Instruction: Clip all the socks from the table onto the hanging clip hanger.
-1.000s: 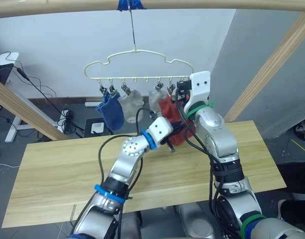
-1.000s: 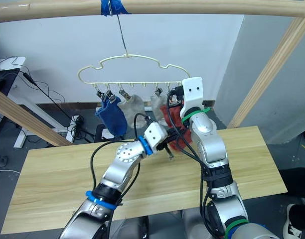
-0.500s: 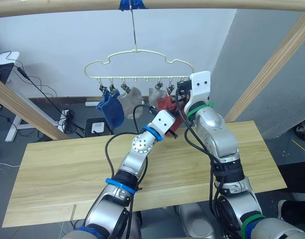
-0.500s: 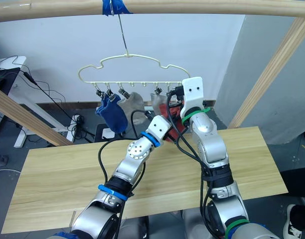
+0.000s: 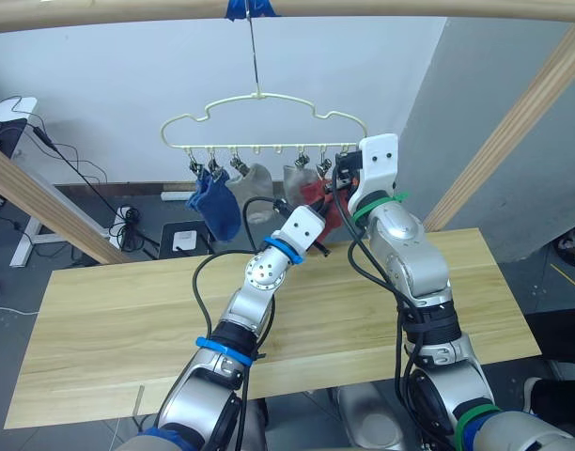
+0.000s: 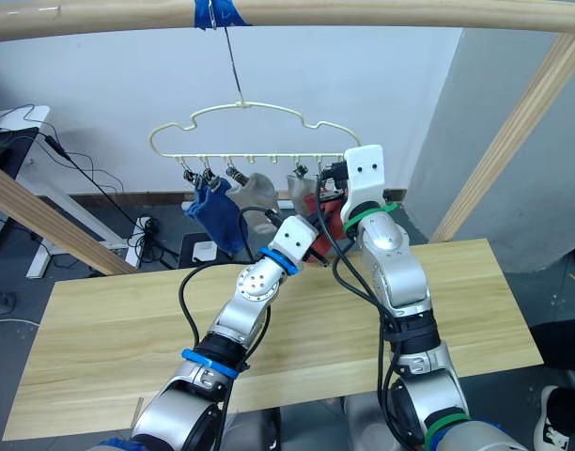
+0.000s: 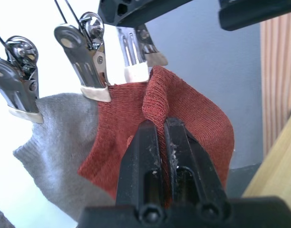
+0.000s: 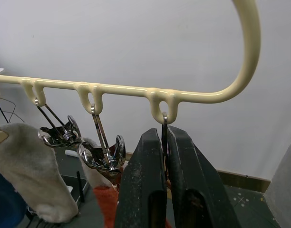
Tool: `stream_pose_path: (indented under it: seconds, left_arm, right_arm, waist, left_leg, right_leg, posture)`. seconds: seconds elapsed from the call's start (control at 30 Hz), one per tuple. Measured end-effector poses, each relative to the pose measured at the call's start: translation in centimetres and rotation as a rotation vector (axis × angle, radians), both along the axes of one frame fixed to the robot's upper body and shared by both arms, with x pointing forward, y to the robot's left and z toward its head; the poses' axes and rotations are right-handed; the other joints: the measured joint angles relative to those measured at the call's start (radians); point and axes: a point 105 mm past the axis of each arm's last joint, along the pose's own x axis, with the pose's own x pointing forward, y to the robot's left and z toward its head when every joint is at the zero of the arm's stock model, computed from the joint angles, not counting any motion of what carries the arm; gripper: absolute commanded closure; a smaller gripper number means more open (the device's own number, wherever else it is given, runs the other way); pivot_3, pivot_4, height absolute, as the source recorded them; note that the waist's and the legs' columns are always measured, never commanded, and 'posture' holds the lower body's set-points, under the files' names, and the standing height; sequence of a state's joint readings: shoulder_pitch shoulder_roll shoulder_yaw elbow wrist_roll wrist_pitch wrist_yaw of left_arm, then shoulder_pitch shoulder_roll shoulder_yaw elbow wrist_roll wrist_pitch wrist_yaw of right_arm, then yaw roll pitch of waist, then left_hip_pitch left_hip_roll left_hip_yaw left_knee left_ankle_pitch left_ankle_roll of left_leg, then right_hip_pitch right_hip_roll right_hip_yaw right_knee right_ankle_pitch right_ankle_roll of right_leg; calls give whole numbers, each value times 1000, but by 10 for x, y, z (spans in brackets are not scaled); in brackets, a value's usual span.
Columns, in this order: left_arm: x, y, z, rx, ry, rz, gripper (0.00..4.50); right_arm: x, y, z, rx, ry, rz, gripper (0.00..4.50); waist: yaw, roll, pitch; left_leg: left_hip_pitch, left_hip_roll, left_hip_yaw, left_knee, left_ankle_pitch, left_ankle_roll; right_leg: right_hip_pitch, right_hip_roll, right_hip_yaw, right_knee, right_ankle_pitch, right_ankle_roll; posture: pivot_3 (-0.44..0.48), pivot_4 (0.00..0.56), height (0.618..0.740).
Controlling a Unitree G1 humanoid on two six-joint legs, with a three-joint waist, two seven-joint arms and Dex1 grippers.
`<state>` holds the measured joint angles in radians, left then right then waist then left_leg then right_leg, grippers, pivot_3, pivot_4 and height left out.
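Clipping looks nearly done, since a rust-red sock (image 7: 183, 118) is pinched by the clenched left end effector (image 7: 160, 130) just under the last clip (image 7: 140, 57) of the hanger (image 5: 259, 117), whose wire is gripped by the right end effector (image 8: 165, 137), so next the cuff probably needs feeding into that clip.

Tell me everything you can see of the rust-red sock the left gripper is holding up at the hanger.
The rust-red sock is soft ribbed knit, folded along its raised edge. The left gripper is shut on that fold. Its top corner meets the pale pad of a metal clip, beside a second rust-red sock hanging from the neighbouring clip. The right gripper pinches the wire of the end clip on the clip hanger. A light grey sock hangs next along.
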<state>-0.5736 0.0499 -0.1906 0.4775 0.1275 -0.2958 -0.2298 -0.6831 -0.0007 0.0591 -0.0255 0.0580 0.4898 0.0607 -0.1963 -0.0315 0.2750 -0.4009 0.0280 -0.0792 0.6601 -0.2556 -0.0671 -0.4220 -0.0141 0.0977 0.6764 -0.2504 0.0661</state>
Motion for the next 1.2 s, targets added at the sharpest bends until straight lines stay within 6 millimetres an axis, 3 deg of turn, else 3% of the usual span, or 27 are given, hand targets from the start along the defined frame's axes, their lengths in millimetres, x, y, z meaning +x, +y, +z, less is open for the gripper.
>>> stream_pose_path:
  seconds: [0.47, 0.57, 0.87, 0.9, 0.93, 1.07, 1.2]
  left_arm:
    - [1, -3, 3, -19, -7, 11, 4480]
    - [1, -4, 5, -21, -10, 13, 4500]
    - [1, -13, 7, -56, 19, -2, 4500]
    - [1, -13, 6, -56, 26, -6, 4255]
    - [1, -15, 4, -61, 48, -20, 3988]
    - [-3, -16, -7, -46, 124, -86, 2792]
    - [-13, -4, -12, 7, 169, -189, 1776]
  right_arm:
    - [-1, 1, -2, -7, 23, -1, 4500]
    - [0, -1, -2, -5, 28, -14, 3691]
    - [1, -8, -4, 9, 46, -46, 478]
    - [0, -8, -2, 11, 40, -45, 89]
    - [-2, -9, 0, 12, 31, -38, 0]
    - [-14, -14, 16, -2, -31, 3, 0]
    - [-26, -23, 15, -73, -36, 67, 0]
  waist:
    - [0, 0, 0]
    - [0, 0, 0]
    - [1, 0, 0]
    - [0, 0, 0]
    - [0, 0, 0]
    - [0, 0, 0]
    - [-1, 0, 0]
  left_leg:
    - [0, 0, 0, 0, 0, 0]
    - [0, 0, 0, 0, 0, 0]
    - [0, 0, 0, 0, 0, 0]
    - [0, 0, 0, 0, 0, 0]
    - [0, 0, 0, 0, 0, 0]
    - [0, 0, 0, 0, 0, 0]
    - [0, 0, 0, -1, 0, 0]
  right_leg:
    - [0, 0, 0, 0, 0, 0]
    - [0, 0, 0, 0, 0, 0]
    - [0, 0, 0, 0, 0, 0]
    - [0, 0, 0, 0, 0, 0]
    - [0, 0, 0, 0, 0, 0]
    - [0, 0, 0, 0, 0, 0]
    - [0, 0, 0, 0, 0, 0]
  posture:
    - [-234, 214, 740]
    - [-233, 215, 740]
    - [-227, 212, 740]
    - [-227, 212, 740]
    - [-227, 211, 740]
    - [-228, 205, 740]
    - [-229, 195, 740]
